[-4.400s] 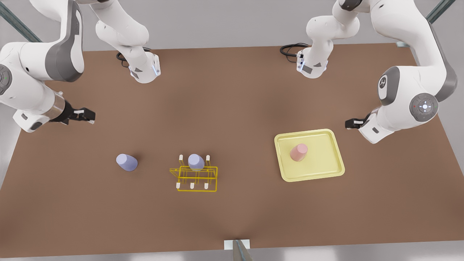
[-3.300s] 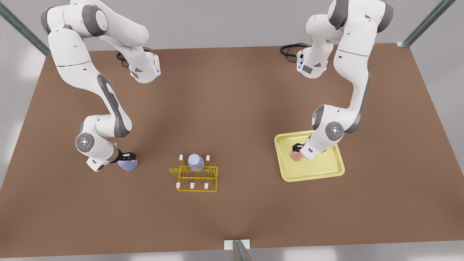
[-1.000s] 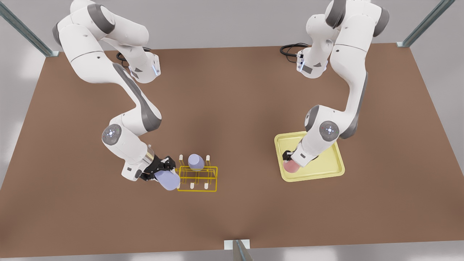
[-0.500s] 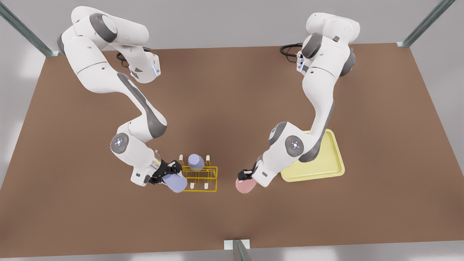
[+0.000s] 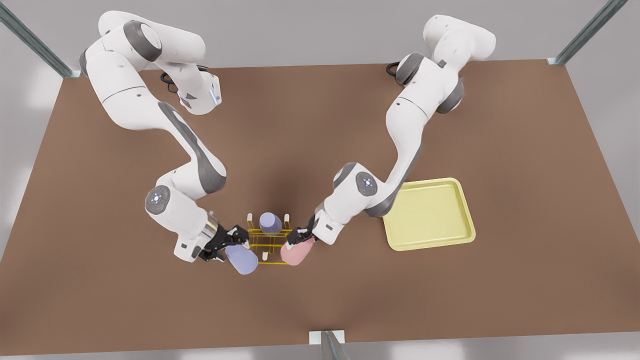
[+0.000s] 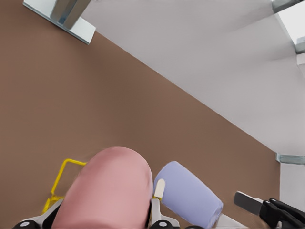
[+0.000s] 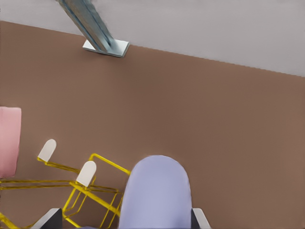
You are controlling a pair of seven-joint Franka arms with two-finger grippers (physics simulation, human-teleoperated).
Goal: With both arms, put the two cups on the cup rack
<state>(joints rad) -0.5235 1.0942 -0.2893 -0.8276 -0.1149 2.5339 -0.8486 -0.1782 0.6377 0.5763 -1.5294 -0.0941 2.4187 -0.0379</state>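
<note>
Now, left to right across the front view:

Right gripper (image 5: 235,243): at the front view's left end of the cup rack (image 5: 270,245), open around the lavender cup (image 5: 242,259), which hangs tilted over the near corner peg.

Lavender cup in the right wrist view (image 7: 155,193): between the open fingers, with a white-tipped peg (image 7: 86,173) just beside it, not yet inside it.

Risk at this end: if the tilted cup comes down off-centre, its rim could catch the peg tip or the wire and push the light rack along the table (image 5: 450,120).

Second lavender cup (image 5: 270,223): already sitting on a far-row peg; a shoved rack could topple it.

Left gripper (image 5: 300,237): at the front view's right end of the rack, clamped on the pink cup (image 5: 296,253), also tilted, over the near right corner.

Pink cup in the left wrist view (image 6: 107,191): held close, with a peg (image 6: 159,188) between it and the other arm's lavender cup.

Risk between the arms: both cups crowd the same near row, so they could knock together.

Tray (image 5: 428,214): well apart to the right, no hazard.
</note>
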